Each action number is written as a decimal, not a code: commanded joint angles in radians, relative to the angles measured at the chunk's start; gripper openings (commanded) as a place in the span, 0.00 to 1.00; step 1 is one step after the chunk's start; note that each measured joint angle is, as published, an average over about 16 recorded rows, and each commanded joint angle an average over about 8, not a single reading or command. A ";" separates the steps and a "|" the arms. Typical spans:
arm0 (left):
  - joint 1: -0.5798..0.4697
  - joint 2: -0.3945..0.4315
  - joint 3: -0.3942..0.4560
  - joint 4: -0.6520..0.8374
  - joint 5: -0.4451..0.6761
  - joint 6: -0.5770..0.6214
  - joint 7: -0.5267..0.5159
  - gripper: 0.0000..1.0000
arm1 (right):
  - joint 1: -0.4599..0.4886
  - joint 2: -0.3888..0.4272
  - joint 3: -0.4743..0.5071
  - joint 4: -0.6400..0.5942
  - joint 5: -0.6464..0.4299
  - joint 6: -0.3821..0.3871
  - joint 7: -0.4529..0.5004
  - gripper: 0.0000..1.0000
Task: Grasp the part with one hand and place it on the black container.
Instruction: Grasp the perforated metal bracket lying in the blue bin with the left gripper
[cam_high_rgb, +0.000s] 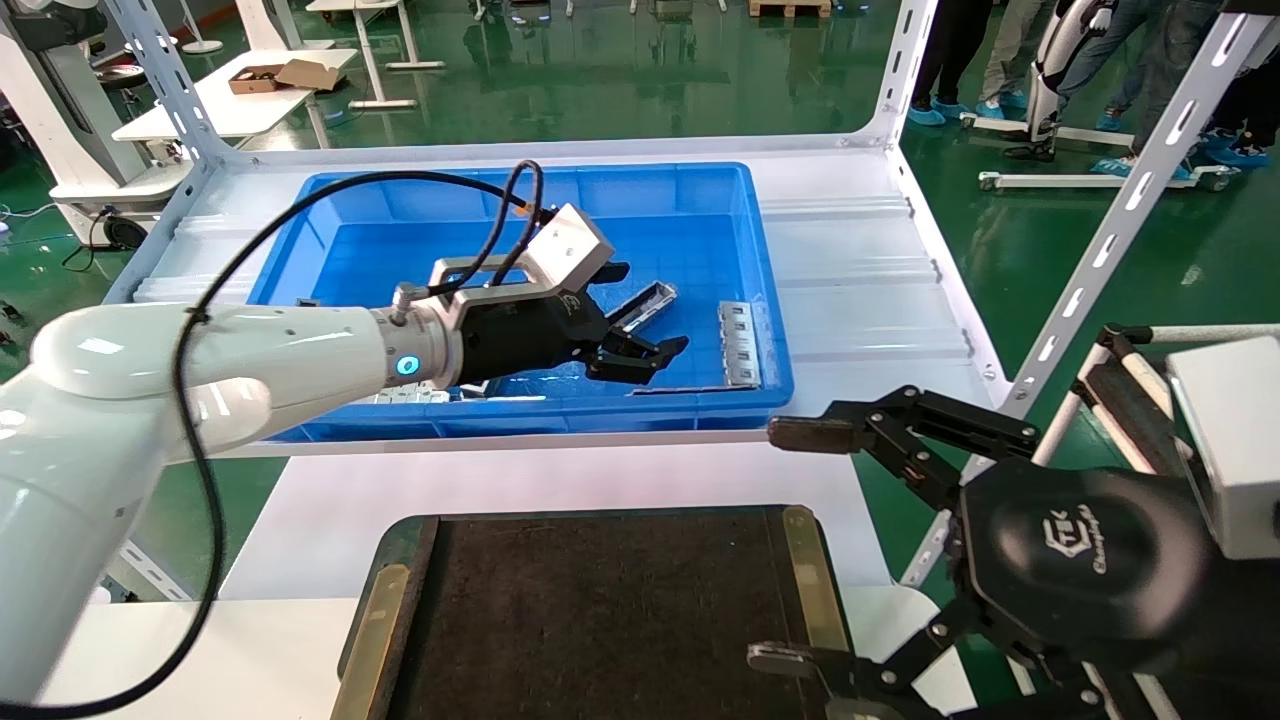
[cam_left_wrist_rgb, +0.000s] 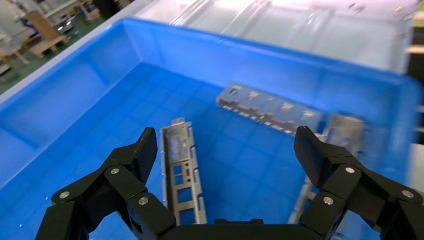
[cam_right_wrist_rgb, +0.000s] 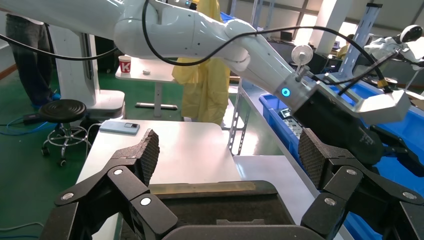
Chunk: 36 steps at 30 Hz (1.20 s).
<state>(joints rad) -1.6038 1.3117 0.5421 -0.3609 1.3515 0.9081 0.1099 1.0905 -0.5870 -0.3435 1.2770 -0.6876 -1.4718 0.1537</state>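
— Head view first: where is the left gripper (cam_high_rgb: 640, 355)?

— Reaching into the blue bin (cam_high_rgb: 350, 215) on the white bench (cam_high_rgb: 860, 270), toward the bin's three o'clock half. Its fingers are spread apart and hold nothing.

— And the part (cam_high_rgb: 643, 305)?

— Lying on the bin floor just past the fingertips, between them in this view, slanted. In the left wrist view the part (cam_left_wrist_rgb: 181, 170) sits just beside the inner face of one finger (cam_left_wrist_rgb: 145, 150), lengthwise between the two spread fingers, its cutouts facing up. I cannot tell whether that finger touches it.

— Anything else in the bin?

— A flat slotted plate (cam_high_rgb: 738, 343) at three o'clock from the gripper, near the bin wall, and more metal pieces (cam_left_wrist_rgb: 270, 110) farther on in the wrist view.

— The black container (cam_high_rgb: 600, 600)?

— At six o'clock, nearest the robot, on the bench, with brass-coloured strips along two sides.

— The right gripper (cam_high_rgb: 795, 545)?

— Parked at the container's three o'clock edge, fingers wide apart, holding nothing.
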 joint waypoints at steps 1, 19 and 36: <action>-0.013 0.027 -0.001 0.053 0.004 -0.032 0.022 1.00 | 0.000 0.000 0.000 0.000 0.000 0.000 0.000 1.00; -0.006 0.055 0.109 0.094 -0.066 -0.179 -0.005 0.00 | 0.000 0.000 0.000 0.000 0.000 0.000 0.000 0.00; 0.002 0.052 0.211 0.096 -0.145 -0.233 -0.022 0.00 | 0.000 0.000 -0.001 0.000 0.001 0.000 0.000 0.00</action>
<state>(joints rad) -1.6017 1.3633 0.7530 -0.2652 1.2071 0.6751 0.0886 1.0907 -0.5867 -0.3443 1.2770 -0.6870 -1.4715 0.1533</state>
